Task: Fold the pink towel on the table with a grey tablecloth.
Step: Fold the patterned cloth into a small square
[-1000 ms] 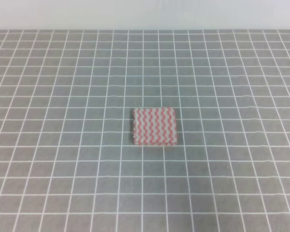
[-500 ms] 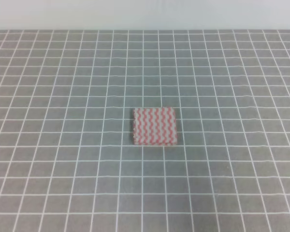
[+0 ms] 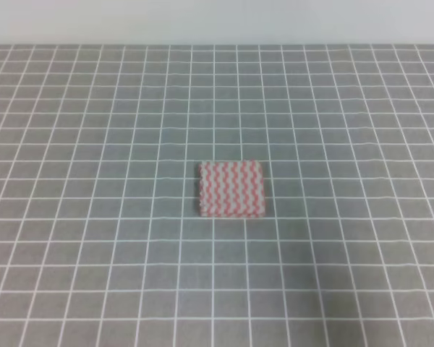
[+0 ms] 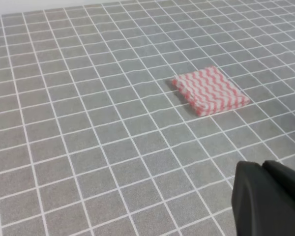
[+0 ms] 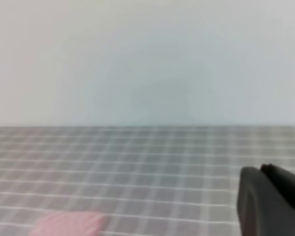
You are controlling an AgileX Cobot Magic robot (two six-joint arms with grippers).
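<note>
The pink towel [image 3: 231, 189] lies folded into a small thick rectangle in the middle of the table with a grey tablecloth [image 3: 94, 144]. Its pink-and-white zigzag stripes face up. It also shows in the left wrist view [image 4: 210, 90], and as a blurred pink patch at the bottom left of the right wrist view [image 5: 69, 223]. Neither gripper shows in the exterior high view. Only a black piece of the left gripper [image 4: 268, 199] and of the right gripper [image 5: 270, 201] shows in each wrist view's lower right corner, well away from the towel. Whether the jaws are open or shut is hidden.
The grid-printed grey cloth [image 4: 88, 123] spreads on all sides of the towel. A plain pale wall [image 3: 217, 20] runs along the table's far edge.
</note>
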